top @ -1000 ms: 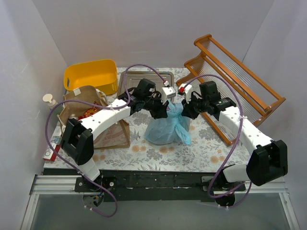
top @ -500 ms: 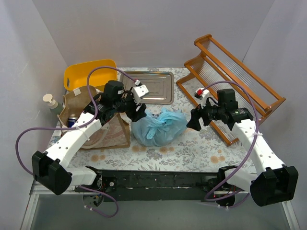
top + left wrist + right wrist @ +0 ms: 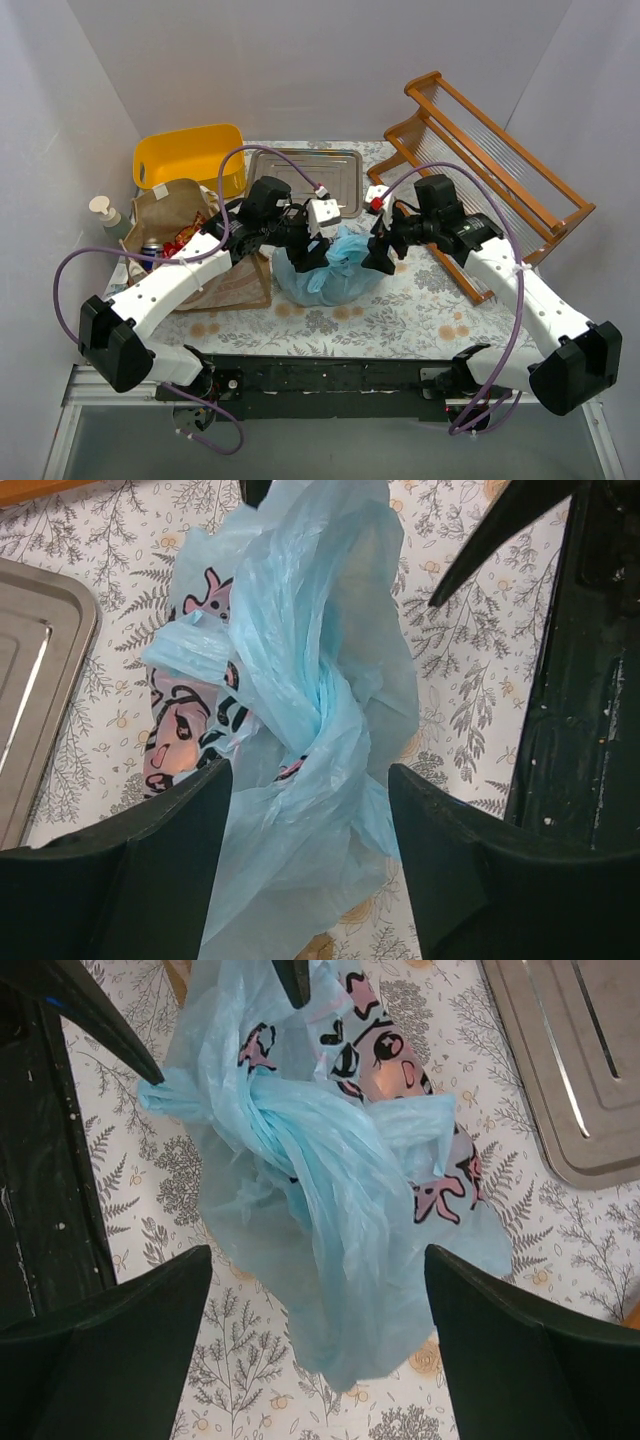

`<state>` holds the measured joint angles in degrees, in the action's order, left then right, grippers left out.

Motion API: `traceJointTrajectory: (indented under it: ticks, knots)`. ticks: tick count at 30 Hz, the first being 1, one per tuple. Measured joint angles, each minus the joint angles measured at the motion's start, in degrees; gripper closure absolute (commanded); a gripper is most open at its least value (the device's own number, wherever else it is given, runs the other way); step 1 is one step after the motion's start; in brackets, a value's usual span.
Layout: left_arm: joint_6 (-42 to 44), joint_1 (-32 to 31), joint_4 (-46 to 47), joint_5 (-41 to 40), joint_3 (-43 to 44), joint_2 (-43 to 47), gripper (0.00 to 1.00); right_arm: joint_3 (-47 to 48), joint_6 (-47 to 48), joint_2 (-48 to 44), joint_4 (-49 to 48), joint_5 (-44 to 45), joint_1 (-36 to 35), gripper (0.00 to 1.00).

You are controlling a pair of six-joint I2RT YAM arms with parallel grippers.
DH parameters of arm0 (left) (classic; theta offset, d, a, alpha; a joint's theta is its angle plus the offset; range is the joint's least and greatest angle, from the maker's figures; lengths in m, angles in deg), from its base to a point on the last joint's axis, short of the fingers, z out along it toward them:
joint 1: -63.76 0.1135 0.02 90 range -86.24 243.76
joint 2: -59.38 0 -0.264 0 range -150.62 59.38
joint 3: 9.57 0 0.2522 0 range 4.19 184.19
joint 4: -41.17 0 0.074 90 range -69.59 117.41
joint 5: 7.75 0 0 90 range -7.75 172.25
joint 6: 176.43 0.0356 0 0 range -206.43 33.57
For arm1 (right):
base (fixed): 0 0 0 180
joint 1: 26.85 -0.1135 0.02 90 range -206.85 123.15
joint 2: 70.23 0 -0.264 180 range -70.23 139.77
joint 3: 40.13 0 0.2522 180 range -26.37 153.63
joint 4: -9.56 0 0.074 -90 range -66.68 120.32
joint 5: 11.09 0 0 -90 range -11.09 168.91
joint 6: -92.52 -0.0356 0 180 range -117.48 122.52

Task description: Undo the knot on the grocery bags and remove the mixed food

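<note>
While L hand (image 3: 308, 780) and R hand (image 3: 318, 1260) hang open astride blue bag (image 3: 330, 268), knot (image 3: 318, 715) is tied. Cartoon print (image 3: 175, 730) pink/blk.

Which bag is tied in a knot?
The light blue plastic bag, its top twisted into a knot; the brown paper bag beside it stands open.

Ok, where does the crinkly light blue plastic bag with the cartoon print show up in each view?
Top external: the crinkly light blue plastic bag sits near the picture's centre.
Left wrist: the bag fills the middle, top to bottom.
Right wrist: the bag fills the middle, its printed side to the upper right.
Shared landmark: the flat metal tray, just behind the bag from above, at the left edge in the left wrist view, in the upper right corner in the right wrist view.
</note>
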<state>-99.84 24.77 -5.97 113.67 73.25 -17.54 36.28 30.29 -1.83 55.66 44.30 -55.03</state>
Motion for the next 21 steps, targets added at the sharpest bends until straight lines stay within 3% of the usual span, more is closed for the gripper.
traceJointTrajectory:
  ticks: [1,4,5,7,8,13,19,21]
  knots:
    - [0.26,0.00,0.02,-0.31,-0.02,-0.11,0.46,0.00,0.09,0.66,-0.55,0.37,-0.81,0.09]
    - [1.18,0.00,0.85,-1.73,-0.37,-0.46,0.57,0.00,-0.52,3.34,-3.23,1.86,-2.73,0.28]
    - [2.05,-0.02,1.18,-2.64,-0.66,-0.57,0.67,0.00,-1.05,4.37,-4.24,2.62,-2.97,0.54]
    - [3.17,-0.09,1.77,-4.22,-1.53,-0.63,0.80,-0.02,-2.16,6.29,-6.14,4.55,-3.04,0.80]
    - [3.80,-0.13,2.21,-5.18,-2.27,-0.63,1.00,-0.13,-2.84,7.08,-7.15,5.49,-3.02,0.98]
    - [5.53,-0.11,3.06,-9.77,-6.08,0.17,1.00,-2.60,-7.52,6.51,-9.57,7.39,-0.50,0.99]
    - [3.58,4.11,3.72,-13.29,-10.08,7.67,1.00,-10.78,-19.30,-2.51,-11.72,1.84,13.84,0.99]
    - [2.64,5.31,3.61,-14.21,-11.23,11.30,1.00,-13.88,-22.51,-5.38,-11.87,0.39,15.47,0.84]
